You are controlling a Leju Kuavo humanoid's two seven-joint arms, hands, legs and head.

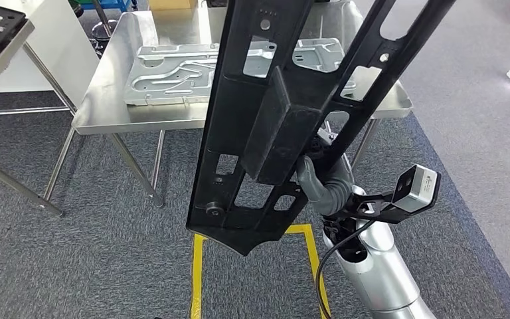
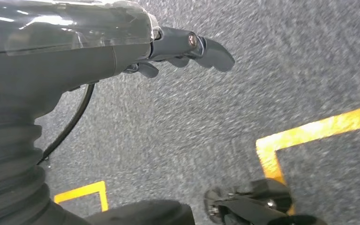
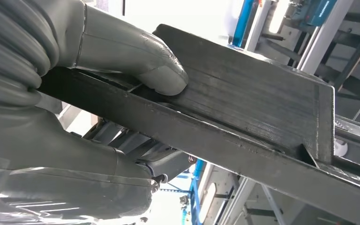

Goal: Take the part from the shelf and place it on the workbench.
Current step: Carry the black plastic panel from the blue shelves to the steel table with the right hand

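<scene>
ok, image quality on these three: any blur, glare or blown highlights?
Head view: sharp, soft glare on the steel workbench. Left wrist view: carpet streaked by blur, left hand soft. Right wrist view: background blown out white; right hand and black part well exposed.

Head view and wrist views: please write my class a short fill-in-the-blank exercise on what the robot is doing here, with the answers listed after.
1. The long black part is held by the robot's ____ hand.
2. The steel workbench ahead already carries a ____ stamped metal panel.
3. The lines marked on the grey carpet are ____ in colour.
4. The left hand hangs over the carpet and holds ____.

Answers: right; silver; yellow; nothing
</scene>
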